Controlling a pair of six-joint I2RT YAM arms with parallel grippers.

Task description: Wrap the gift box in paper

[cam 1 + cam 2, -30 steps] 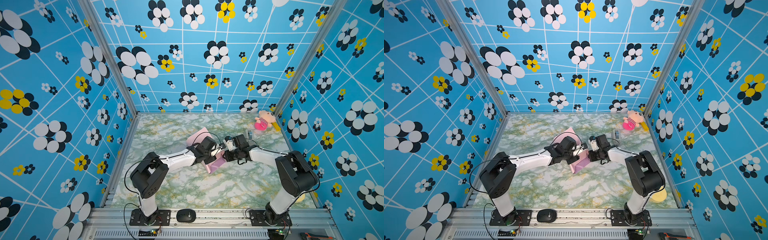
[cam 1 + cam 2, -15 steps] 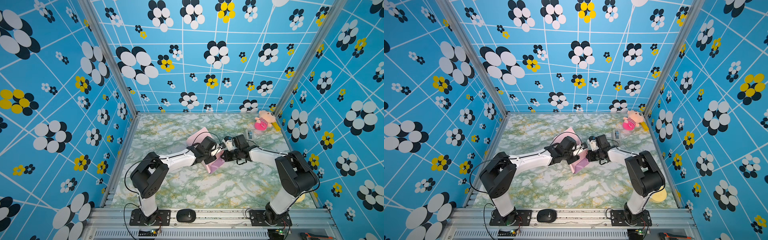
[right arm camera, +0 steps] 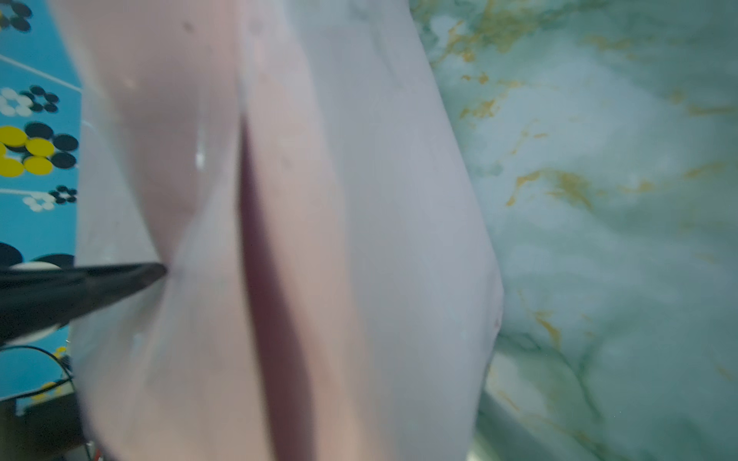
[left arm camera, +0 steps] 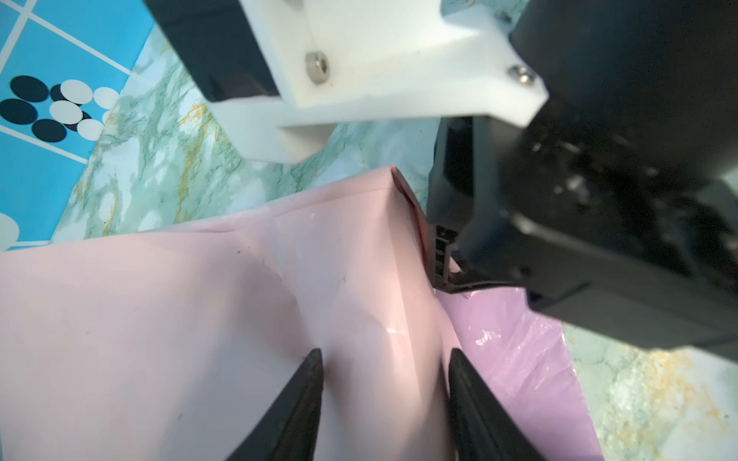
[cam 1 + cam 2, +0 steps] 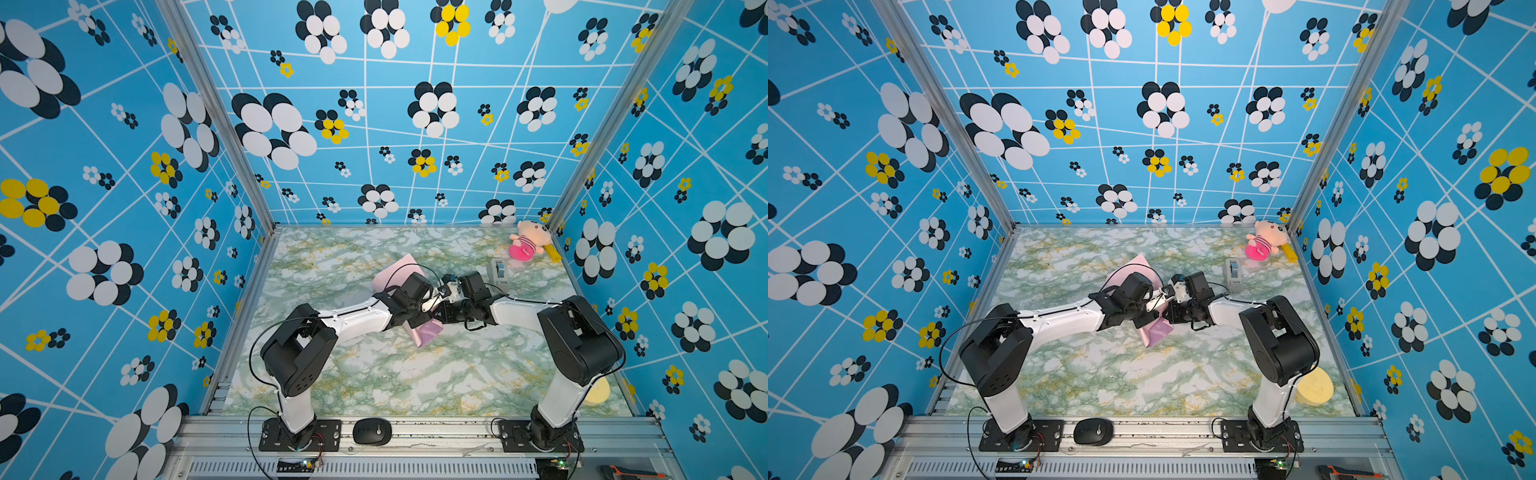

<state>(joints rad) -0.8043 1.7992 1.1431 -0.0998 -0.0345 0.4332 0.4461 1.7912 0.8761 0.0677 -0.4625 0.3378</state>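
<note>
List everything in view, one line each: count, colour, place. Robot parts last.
creased wrapping paper sheet: one, pale pink with a lilac face, table middle, under both hands
stuffed plush doll: one, beige and pink, far right corner
flat yellow stick: one, yellow, beside the doll by the right wall
plastic tape dispenser: one, grey, just in front of the doll
round flat disc: one, pale yellow, near right corner
computer mouse: one, black, front rail
marble-patterned tabletop: one, green-white, gold veins
flower-print walls: three, blue
robot arms: two, white and black
left hand: one, black, fingers apart on the paper's pink face
right hand: one, black, at the paper's edge, grip unclear
</note>
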